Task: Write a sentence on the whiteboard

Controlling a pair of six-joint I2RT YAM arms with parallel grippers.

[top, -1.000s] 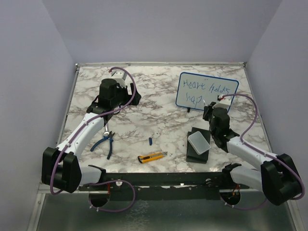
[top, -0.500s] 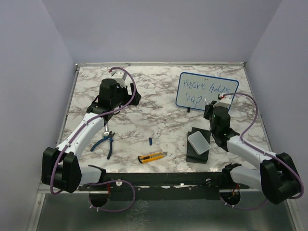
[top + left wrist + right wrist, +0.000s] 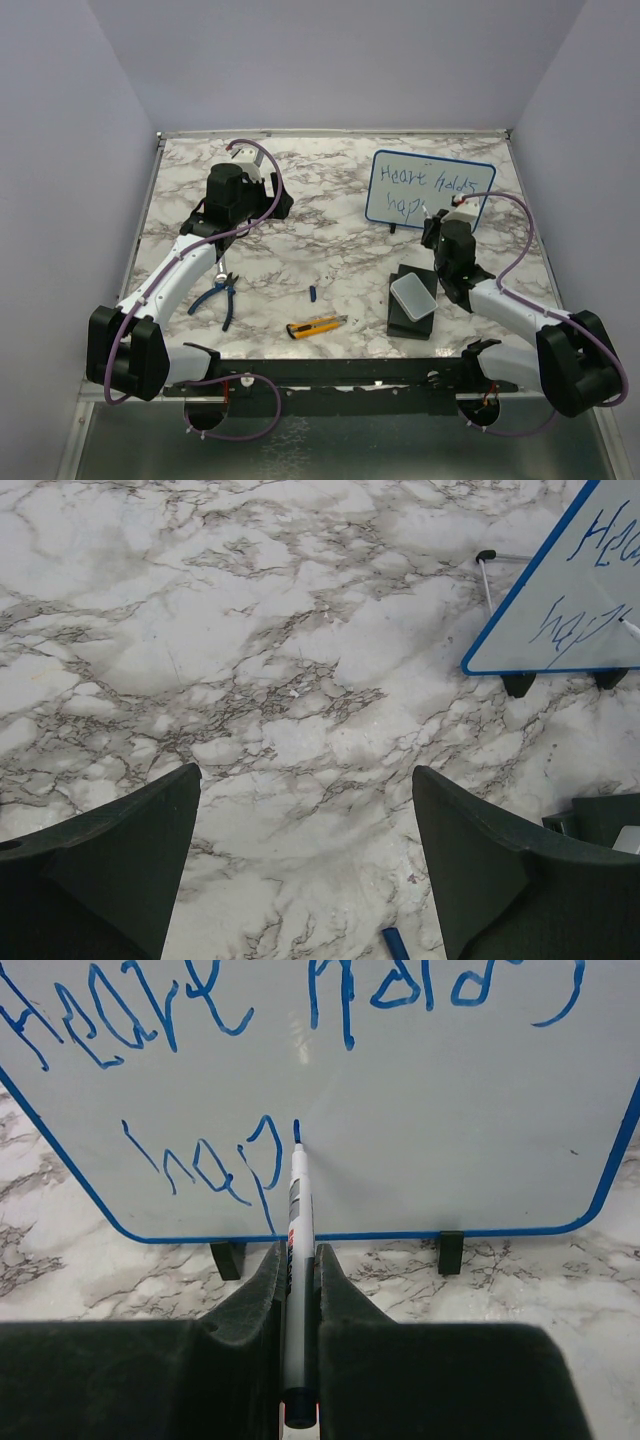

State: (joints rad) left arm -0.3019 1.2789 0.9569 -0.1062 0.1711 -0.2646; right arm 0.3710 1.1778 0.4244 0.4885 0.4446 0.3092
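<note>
The whiteboard, white with a blue frame and black feet, stands at the back right; it also shows in the right wrist view and the left wrist view. The sentence is blue handwriting in two lines, reading about "Heart holds" and "hap". My right gripper is shut on a white marker whose blue tip touches the board just right of the second line. My left gripper is open and empty above bare marble at the left.
A pale grey box lies on a black block near the right arm. A yellow utility knife, a small blue cap and blue-handled pliers lie on the marble table.
My right gripper has shifted slightly along the board's second line with the marker. The left arm has not moved.
</note>
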